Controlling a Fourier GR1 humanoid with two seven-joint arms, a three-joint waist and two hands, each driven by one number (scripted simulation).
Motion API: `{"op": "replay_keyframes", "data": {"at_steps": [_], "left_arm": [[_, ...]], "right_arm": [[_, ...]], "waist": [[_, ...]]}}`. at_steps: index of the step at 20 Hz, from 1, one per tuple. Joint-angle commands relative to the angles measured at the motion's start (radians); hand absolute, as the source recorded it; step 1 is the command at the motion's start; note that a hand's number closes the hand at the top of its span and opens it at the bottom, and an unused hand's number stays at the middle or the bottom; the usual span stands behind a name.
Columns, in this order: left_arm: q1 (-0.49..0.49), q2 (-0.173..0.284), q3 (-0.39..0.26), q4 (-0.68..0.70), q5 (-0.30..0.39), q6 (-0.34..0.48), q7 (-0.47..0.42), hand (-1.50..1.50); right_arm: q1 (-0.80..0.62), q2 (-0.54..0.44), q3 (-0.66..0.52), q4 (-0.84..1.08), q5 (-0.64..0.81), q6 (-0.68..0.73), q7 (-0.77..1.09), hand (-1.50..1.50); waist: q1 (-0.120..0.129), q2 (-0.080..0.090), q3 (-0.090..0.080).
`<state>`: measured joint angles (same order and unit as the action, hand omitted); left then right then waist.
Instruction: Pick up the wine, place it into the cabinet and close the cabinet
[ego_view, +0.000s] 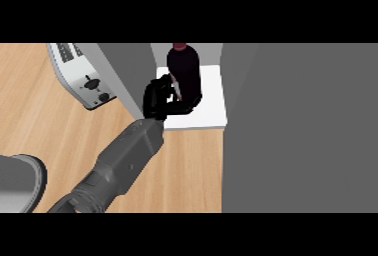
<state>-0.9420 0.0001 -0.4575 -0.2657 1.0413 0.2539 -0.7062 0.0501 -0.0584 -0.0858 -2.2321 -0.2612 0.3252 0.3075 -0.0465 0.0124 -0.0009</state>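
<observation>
Head view: left robot hand (157, 98), black, fingers and thumb curled round the lower body of the dark, almost black wine bottle with a dark red top (183, 70), clamped on it from the bottle's left side. Grey left forearm (122, 162) runs up from the lower left edge of the view to that hand. Bottle stands roughly upright on the white floor of the open cabinet compartment (210, 107), its top toward the upper edge of the view; its base is mostly hidden by the fingers, so can't tell whether it rests on the shelf or sits just above it. Grey cabinet wall (125, 75) is just left of the hand; a large grey panel (299, 127) fills the right side of the view, whether door or cabinet side I can't tell. Silver toaster with dark knobs and slots (83, 77) sits on the light wooden table (37, 120), left of the cabinet wall, apart from the hand. Grey rounded object (18, 182), cut off by the left edge, lies at the lower left of the table; can't identify it. Right robot hand doesn't show.
</observation>
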Motion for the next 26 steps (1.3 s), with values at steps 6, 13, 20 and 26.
{"op": "replay_keyframes", "data": {"at_steps": [6, 13, 20, 26], "left_arm": [[-0.028, 0.000, 0.056, 0.089, 0.017, -0.006, -0.050, 1.50], [0.025, 0.000, 0.064, 0.062, 0.009, 0.009, -0.202, -1.50], [0.041, 0.000, 0.054, -0.001, -0.030, -0.027, -0.246, -1.50], [0.088, 0.026, 0.031, -0.146, -0.067, 0.049, -0.186, -1.50]], "right_arm": [[0.005, 0.010, 0.034, -0.020, 0.013, -0.011, 0.031, -1.50], [0.021, 0.004, -0.004, -0.014, 0.015, -0.004, -0.012, -1.50], [-0.029, -0.058, -0.086, 0.034, -0.058, 0.025, -0.006, -1.50], [-0.015, -0.001, 0.021, -0.047, 0.040, -0.039, 0.058, -1.50]], "waist": [[-0.002, 0.002, -0.001], [0.004, -0.002, 0.000], [0.030, -0.009, 0.001], [0.052, -0.017, 0.001]]}}
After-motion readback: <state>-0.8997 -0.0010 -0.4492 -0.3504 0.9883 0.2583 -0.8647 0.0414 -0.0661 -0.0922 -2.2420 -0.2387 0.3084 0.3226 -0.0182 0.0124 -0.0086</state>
